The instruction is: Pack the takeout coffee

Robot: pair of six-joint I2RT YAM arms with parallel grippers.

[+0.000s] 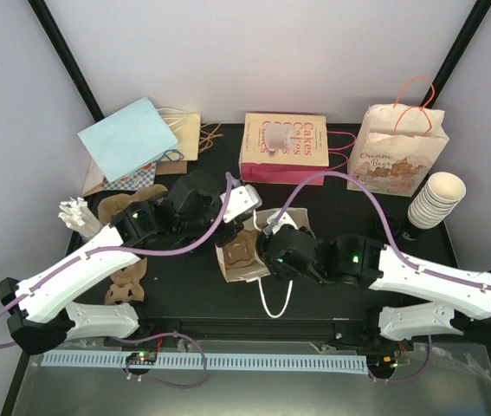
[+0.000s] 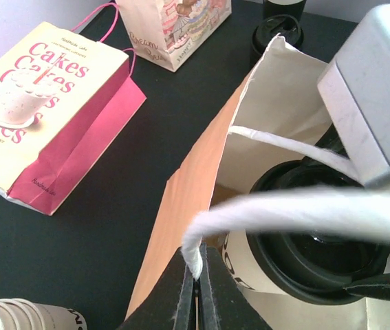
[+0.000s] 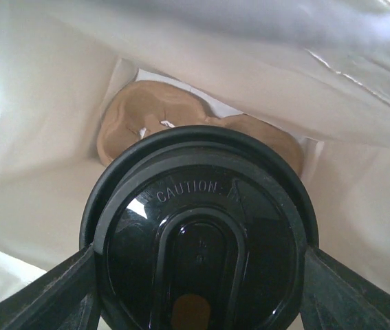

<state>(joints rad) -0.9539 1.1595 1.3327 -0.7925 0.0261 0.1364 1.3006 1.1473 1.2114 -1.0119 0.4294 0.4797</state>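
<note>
The takeout coffee (image 3: 198,247) is a cream cup under a black lid (image 2: 318,247). It sits inside the open kraft paper bag (image 1: 241,260) at mid-table. My right gripper (image 3: 199,261) reaches into the bag and is shut on the cup, one finger on each side of the lid rim. My left gripper (image 2: 199,265) is shut on the bag's white cord handle (image 2: 305,206), holding it up at the bag's mouth. A brown pulp carrier (image 3: 146,124) lies on the bag's floor behind the cup. In the top view the right gripper (image 1: 278,227) hides the cup.
A pink "Cakes" bag (image 1: 284,147) lies flat and a cream patterned bag (image 1: 397,156) stands at the back. A stack of cream cups (image 1: 436,198) lies back right, with black lids (image 2: 277,31) nearby. A blue bag (image 1: 128,137) and brown carriers (image 1: 128,282) lie to the left.
</note>
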